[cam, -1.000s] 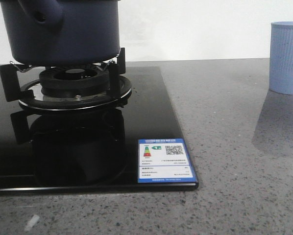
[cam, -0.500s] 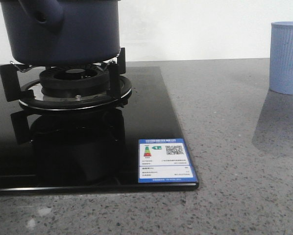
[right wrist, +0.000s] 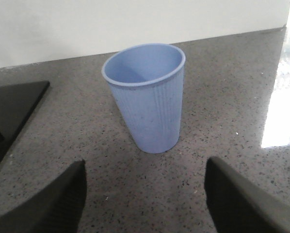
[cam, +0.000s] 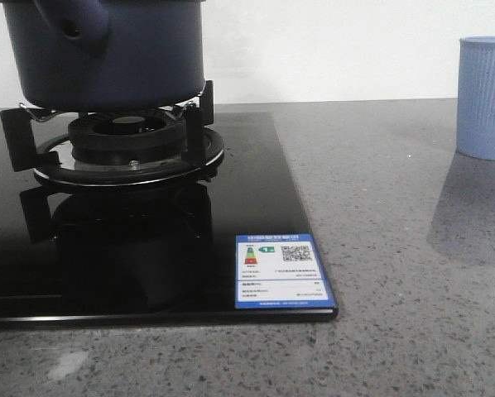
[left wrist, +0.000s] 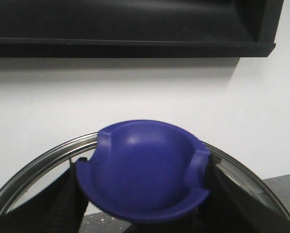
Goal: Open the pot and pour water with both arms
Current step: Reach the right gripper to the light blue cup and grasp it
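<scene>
The pot [cam: 103, 54] sits on the burner grate [cam: 115, 145] at the rear left of the hob [cam: 148, 248], which lies on the surface [cam: 396, 248]. The label [cam: 281, 270] occupies the hob's front right corner. The cup [cam: 484, 98] stands upright on the surface, well apart to the right.

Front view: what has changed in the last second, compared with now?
Almost nothing. The whole picture shifts very slightly to the right, alike for all things, so likely the camera. The pot stays on the burner, and the cup stays on the counter.
</scene>
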